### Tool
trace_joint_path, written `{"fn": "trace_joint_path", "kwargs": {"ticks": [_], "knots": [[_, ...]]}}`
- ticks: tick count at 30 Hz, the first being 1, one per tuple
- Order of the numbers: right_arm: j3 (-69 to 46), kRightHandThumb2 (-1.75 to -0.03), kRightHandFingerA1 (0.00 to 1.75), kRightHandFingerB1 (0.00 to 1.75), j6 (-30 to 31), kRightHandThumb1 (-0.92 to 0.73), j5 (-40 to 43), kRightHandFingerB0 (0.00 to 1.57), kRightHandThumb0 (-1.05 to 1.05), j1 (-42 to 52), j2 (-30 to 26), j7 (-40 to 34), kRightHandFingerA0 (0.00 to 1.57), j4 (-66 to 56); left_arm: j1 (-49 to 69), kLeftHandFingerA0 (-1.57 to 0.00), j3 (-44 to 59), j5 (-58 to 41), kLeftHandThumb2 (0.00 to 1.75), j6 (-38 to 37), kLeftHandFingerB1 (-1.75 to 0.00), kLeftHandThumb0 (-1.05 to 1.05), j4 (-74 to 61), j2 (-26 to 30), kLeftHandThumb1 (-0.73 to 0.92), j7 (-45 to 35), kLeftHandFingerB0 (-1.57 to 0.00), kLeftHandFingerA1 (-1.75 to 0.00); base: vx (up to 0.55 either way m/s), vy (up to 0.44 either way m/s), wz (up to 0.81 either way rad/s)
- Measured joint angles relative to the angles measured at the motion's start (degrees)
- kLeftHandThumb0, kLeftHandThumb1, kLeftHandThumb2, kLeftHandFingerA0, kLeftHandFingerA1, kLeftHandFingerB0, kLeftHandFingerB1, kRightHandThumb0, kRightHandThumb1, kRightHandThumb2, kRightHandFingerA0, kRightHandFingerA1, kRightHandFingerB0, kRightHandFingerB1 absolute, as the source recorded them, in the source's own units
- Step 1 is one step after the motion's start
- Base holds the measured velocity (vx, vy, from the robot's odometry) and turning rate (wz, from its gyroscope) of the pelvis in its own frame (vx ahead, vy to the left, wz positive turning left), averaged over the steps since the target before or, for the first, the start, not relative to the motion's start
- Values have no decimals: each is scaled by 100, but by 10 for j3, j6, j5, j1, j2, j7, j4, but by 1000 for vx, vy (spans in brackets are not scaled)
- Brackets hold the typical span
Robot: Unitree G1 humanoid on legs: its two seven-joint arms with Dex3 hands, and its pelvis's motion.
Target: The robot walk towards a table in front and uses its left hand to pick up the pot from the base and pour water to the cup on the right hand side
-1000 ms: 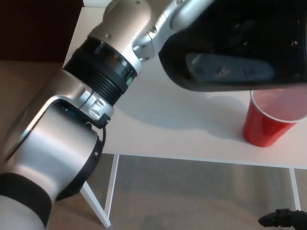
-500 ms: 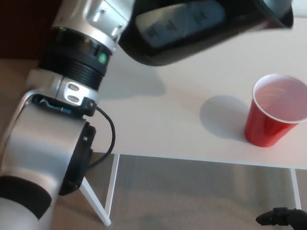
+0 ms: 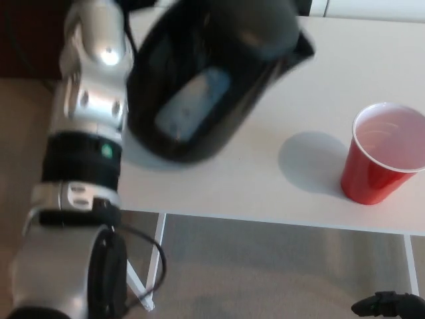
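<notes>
Pot (image 3: 206,80): black, with a pale blue-grey window on its side; it fills the upper middle of the head view, tilted, its spout toward the upper right. Its lower end is over the left part of the tabletop, with a shadow under it; whether it touches the surface cannot be told.
Cup (image 3: 380,163): red with a white rim, upright on the right side of the tabletop, well apart from the pot. Its inside looks pale pink; whether it holds water cannot be told.
Tabletop (image 3: 252,186): white, with its near edge running across the middle of the view; thin white legs show below it against the grey floor (image 3: 279,266).
Left arm (image 3: 89,153): silver with black ribbed bands and a small green light, rising from the lower left up to the pot's left side. A black cable loops beside its lower part.
Left hand: hidden at the top left behind the pot and arm; its grip cannot be told, though the pot sits at the arm's end.
Right hand (image 3: 392,306): only a dark tip shows at the bottom right corner, low over the floor; open or closed cannot be told.
</notes>
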Motion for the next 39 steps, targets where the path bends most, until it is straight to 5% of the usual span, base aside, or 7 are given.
{"fn": "trace_joint_path", "kwargs": {"ticks": [3, 16, 19, 23, 24, 26, 39], "knots": [[-1, -58, 61, 48, 0, -62, 0, 56, -35, 4, -1, 2, 74, -14, 14, -82, 2, -26, 65, 17, -106, -15, -2, -21, 80, -3, -76, -131, 0, 0, 0], [-6, -58, 61, 47, 0, -63, 0, 54, -38, 10, -5, 11, 75, -37, 43, -89, -38, -87, 66, 42, -88, -22, 4, -44, 79, -1, -73, -144, 0, 0, 0], [-5, -57, 63, 47, 0, -62, 0, 56, -38, 9, -9, 14, 78, -44, 43, -84, -46, -97, 62, 45, -64, -24, 4, -38, 77, 0, -74, -107, 0, 0, 0], [-4, -57, 63, 47, 3, -62, 0, 56, -38, 1, -10, 16, 78, -43, 43, -84, -57, -105, 62, 49, -64, -24, 4, -32, 77, 6, -74, -107, 0, 0, 0], [-4, -57, 61, 47, 3, -62, 0, 56, -38, -1, -10, 16, 76, -43, 43, -41, -59, -106, 62, 50, -27, -51, 4, -32, 57, 7, -11, -47, 0, 0, 0], [-4, -57, 62, 47, 3, -62, -1, 56, -38, -4, -10, 16, 77, -43, 45, -2, -67, -110, 74, 64, -21, -57, -8, -28, 38, 1, -4, -24, 0, 0, 0], [-4, -58, 59, 47, 4, -62, -2, 56, -37, -5, -11, 16, 76, -41, 49, 0, -137, -137, 80, 160, -2, -65, -80, 44, 36, -122, 0, -2, 0, 0, 0]]}}
